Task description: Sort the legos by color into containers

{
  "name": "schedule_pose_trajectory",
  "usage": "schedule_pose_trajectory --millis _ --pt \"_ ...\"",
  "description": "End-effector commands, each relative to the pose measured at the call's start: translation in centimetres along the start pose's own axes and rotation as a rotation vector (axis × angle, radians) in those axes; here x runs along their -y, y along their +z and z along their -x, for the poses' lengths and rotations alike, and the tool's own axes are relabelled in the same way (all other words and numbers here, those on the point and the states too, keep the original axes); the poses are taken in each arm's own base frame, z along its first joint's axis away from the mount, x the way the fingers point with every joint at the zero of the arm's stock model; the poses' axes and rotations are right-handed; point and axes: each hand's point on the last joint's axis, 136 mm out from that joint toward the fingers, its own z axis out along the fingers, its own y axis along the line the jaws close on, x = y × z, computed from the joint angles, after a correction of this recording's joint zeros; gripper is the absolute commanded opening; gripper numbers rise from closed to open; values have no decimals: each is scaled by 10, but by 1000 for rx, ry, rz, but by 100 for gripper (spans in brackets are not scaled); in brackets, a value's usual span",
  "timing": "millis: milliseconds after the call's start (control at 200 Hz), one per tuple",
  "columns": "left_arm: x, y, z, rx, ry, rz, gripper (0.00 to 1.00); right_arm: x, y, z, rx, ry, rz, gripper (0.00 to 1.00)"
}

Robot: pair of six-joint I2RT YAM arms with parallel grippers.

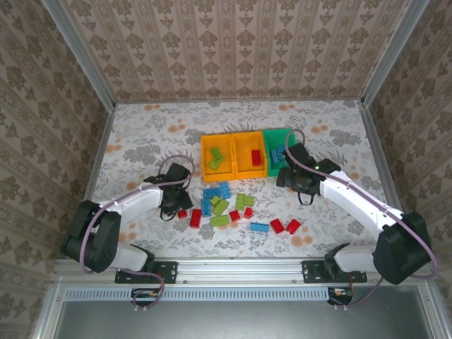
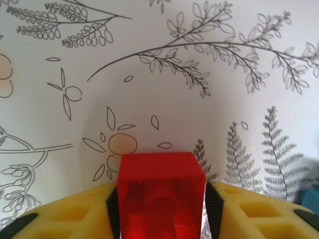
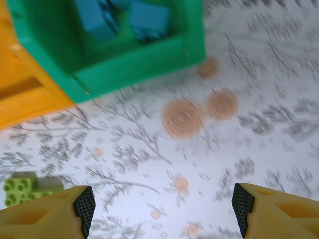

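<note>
At lower centre, my left hand (image 2: 162, 211) grasps a red lego (image 2: 160, 172) | my right hand (image 3: 163, 215) released, empty

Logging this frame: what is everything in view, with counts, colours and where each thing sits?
orange-yellow bins: 2, side by side, mid-table; the left one holds lime bricks, the right one a red brick
green bin: 1, against their right side; holds blue bricks
loose blue bricks: about four, in front of the bins
loose lime bricks: about five, mixed among the blue
loose red bricks: several, along the near side of the pile
table: 1, white floral cover
walls: beige patterned, around the table
left gripper: yellow fingers, closed on the held red brick
right gripper: open, empty, near the green bin
</note>
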Motion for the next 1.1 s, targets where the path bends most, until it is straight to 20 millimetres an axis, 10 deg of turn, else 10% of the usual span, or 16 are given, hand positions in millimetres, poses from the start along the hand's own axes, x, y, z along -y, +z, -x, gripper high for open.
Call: schedule_pose_trajectory --millis 0,405,760,1090 --pt "6 5 1 1 13 -16 38 36 -4 -37 -108 107 -121 76" --pt "53 -69 60 300 158 -76 31 68 2 -95 -179 313 -111 76" --pt "235 -130 105 401 508 -461 33 69 4 -124 -239 422 -52 73" --pt "323 -92 107 333 660 -552 34 48 14 -126 -251 436 4 72"
